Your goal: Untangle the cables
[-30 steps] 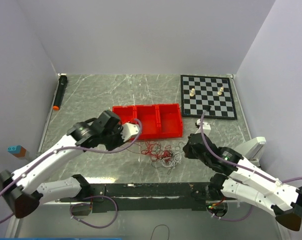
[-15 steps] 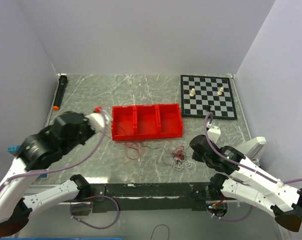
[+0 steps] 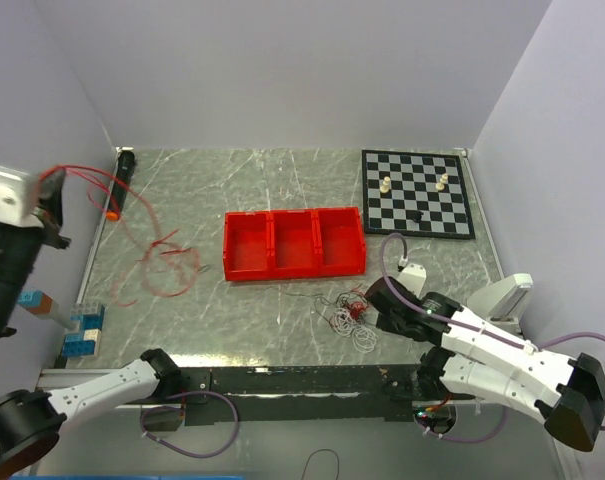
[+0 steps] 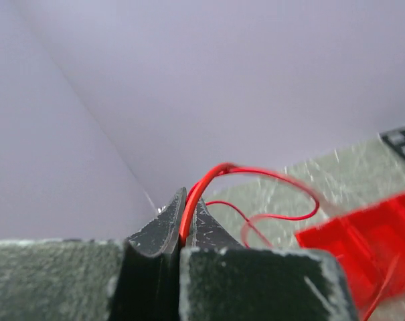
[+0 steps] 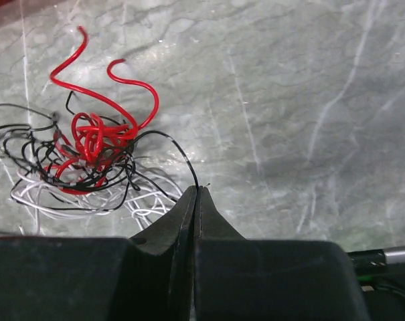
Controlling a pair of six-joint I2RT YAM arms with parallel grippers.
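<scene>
Top external view says you're partway there, not done. Your left hand (image 3: 50, 195) is lifted high off the desk (image 3: 242, 180) and clamped tight on one red cable (image 3: 147, 262). That cable hangs from the hand and trails down in loose loops onto the desk below it, on the side toward the red tray (image 3: 292, 212). It lies well apart from everything else, so I'd count that one as separated.

On the left wrist view you can see the red cable (image 4: 256, 172) pinched right between the closed tips of the left hand (image 4: 187, 207), so the grip looks solid.

What's left is the clump (image 3: 350, 320) sitting just beside your right hand (image 3: 374, 303). On the right wrist view the clump (image 5: 88, 154) is just ahead and to the left of the right hand (image 5: 197, 194). It's a second red strand (image 5: 88, 134) balled up in the middle, with black cable (image 5: 169, 144) looped over it and white cable (image 5: 48, 200) underneath. The right hand is squeezed shut, and the free end of that black cable runs straight into its tips, so it looks pinched there.

My read is one cable out, and red, black and white all need teasing apart in that knot.
</scene>
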